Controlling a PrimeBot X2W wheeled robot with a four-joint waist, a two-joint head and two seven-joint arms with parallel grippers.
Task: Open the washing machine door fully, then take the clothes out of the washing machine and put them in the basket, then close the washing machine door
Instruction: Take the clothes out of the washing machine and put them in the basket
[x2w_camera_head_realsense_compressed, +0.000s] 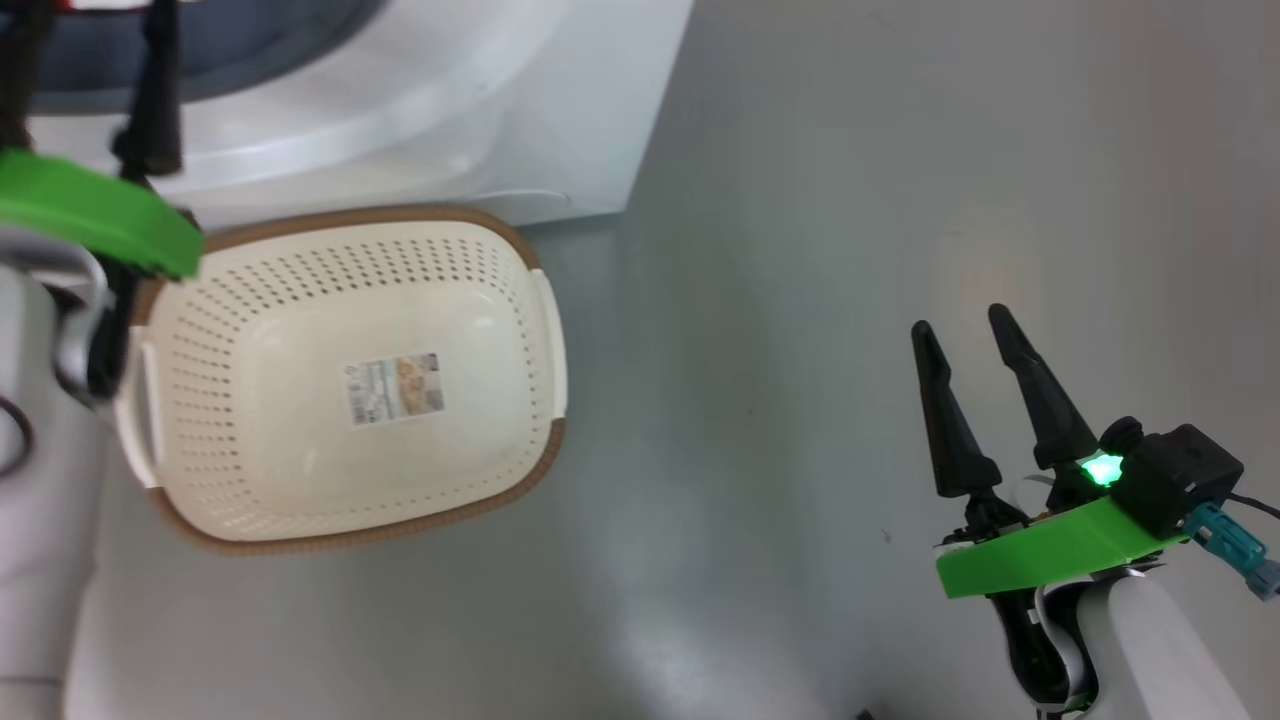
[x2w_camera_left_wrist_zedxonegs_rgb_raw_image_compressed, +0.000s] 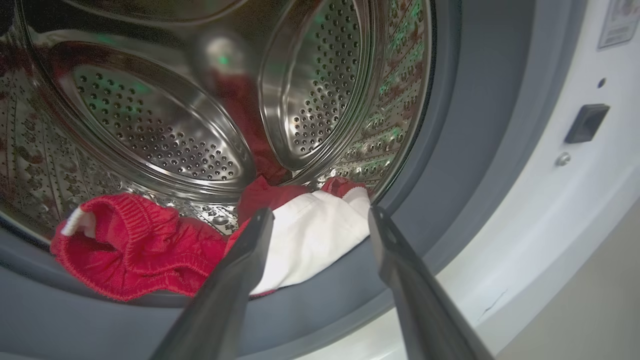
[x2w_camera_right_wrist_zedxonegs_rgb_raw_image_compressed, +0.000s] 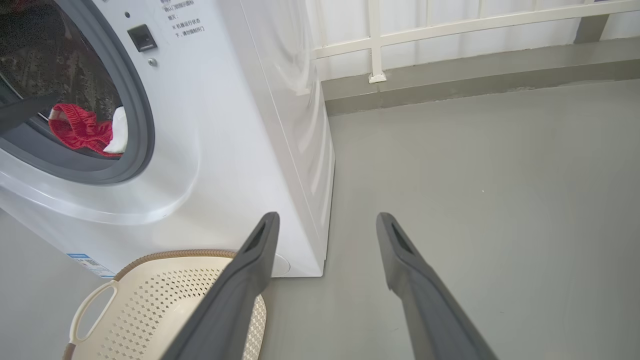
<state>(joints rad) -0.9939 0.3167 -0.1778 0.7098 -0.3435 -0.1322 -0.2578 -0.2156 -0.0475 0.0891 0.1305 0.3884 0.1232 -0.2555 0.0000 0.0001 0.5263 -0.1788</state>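
Observation:
The washing machine (x2w_camera_right_wrist_zedxonegs_rgb_raw_image_compressed: 225, 125) stands with its mouth uncovered; the washing machine door is out of view. Red and white clothes (x2w_camera_left_wrist_zedxonegs_rgb_raw_image_compressed: 150, 250) lie at the front of the steel drum (x2w_camera_left_wrist_zedxonegs_rgb_raw_image_compressed: 165, 125), against the grey rubber ring (x2w_camera_left_wrist_zedxonegs_rgb_raw_image_compressed: 465, 125). My left gripper (x2w_camera_left_wrist_zedxonegs_rgb_raw_image_compressed: 320, 215) is open at the mouth, its fingertips on either side of the white part (x2w_camera_left_wrist_zedxonegs_rgb_raw_image_compressed: 310, 235) and apart from it. The cream basket (x2w_camera_head_realsense_compressed: 350, 380) sits on the floor in front of the machine, with nothing in it but its paper label. Off to the right, over bare floor, my right gripper (x2w_camera_head_realsense_compressed: 960, 325) hangs open.
Grey floor (x2w_camera_right_wrist_zedxonegs_rgb_raw_image_compressed: 475, 200) stretches to the right of the machine, ending at a white railing and low kerb (x2w_camera_right_wrist_zedxonegs_rgb_raw_image_compressed: 375, 75). A black latch socket (x2w_camera_left_wrist_zedxonegs_rgb_raw_image_compressed: 587, 122) sits on the machine's front, right of the ring. The basket (x2w_camera_right_wrist_zedxonegs_rgb_raw_image_compressed: 165, 305) touches the machine's base.

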